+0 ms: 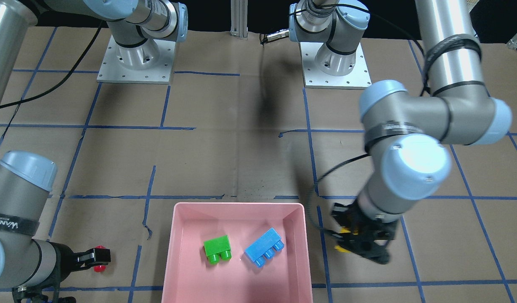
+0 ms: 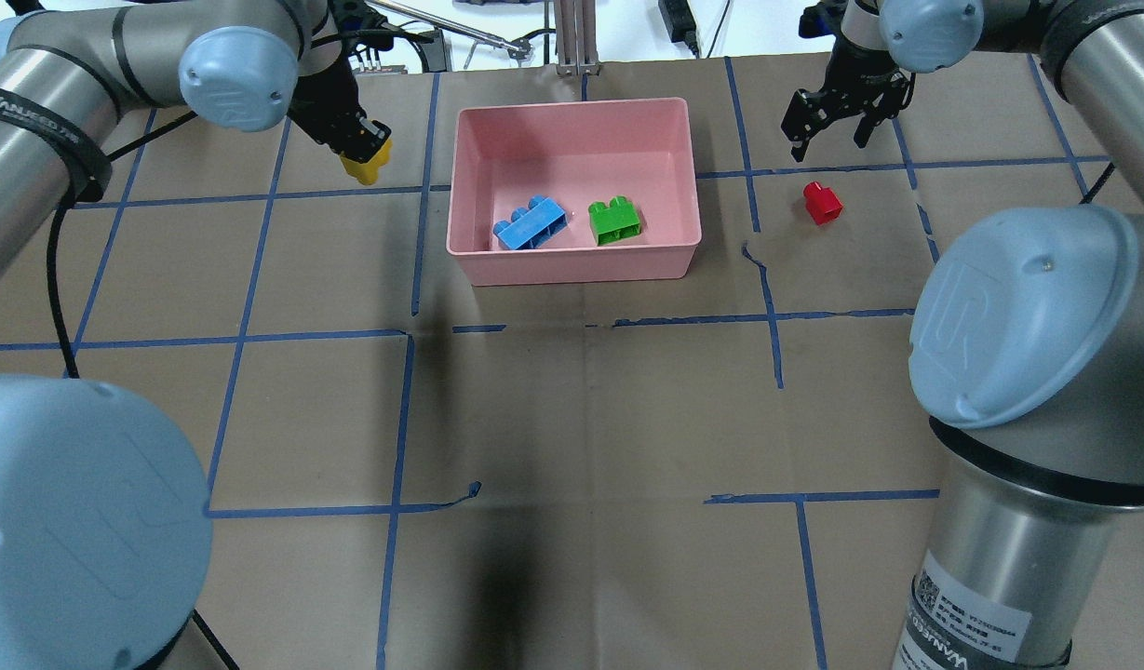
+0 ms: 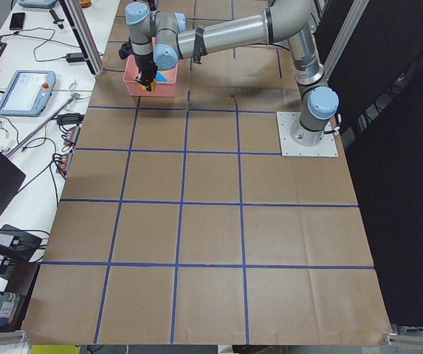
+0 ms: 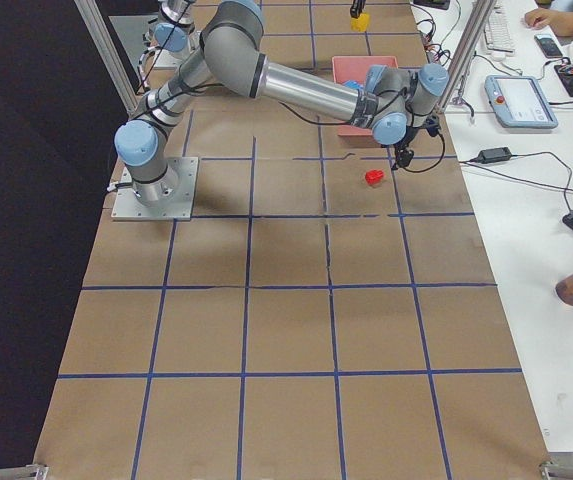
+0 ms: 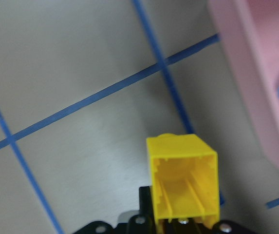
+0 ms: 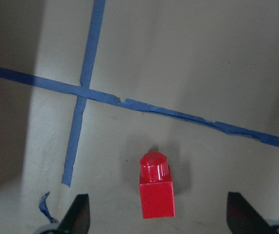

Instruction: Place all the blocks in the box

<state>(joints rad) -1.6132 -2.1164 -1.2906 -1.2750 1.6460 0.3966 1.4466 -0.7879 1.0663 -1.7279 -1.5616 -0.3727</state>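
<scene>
Two of four toy bricks lie in the large shallow pink plastic tray (image 2: 572, 265) at the far side of the brown-papered bench (image 2: 581, 419), which is gridded with blue tape. The green two-stud brick (image 2: 614, 221) and the longer blue three-stud brick (image 2: 531, 224) rest side by side on the tray floor, near its front wall, apart from each other and with their studs pointing toward the far rim.

The left arm's fingers (image 2: 356, 138) are clenched on the yellow two-stud brick (image 2: 365, 163), holding it outside the tray, off its left wall and apart from it. In the left wrist view the brick's hollow underside faces the camera, with a corner of the pink tray wall at the view's right edge. The brick is held clear of the bench.

The right arm's fingers (image 6: 79, 214) are spread wide and grasp nothing. The small red one-stud brick (image 2: 823, 203) sits alone on the bench to the tray's right, near it but not touching. In the right wrist view it lies in the gap between the two fingertips, untouched by either, just short of a torn line of blue tape. From overhead, the fingers hang beyond the red brick, toward the bench's far edge.
</scene>
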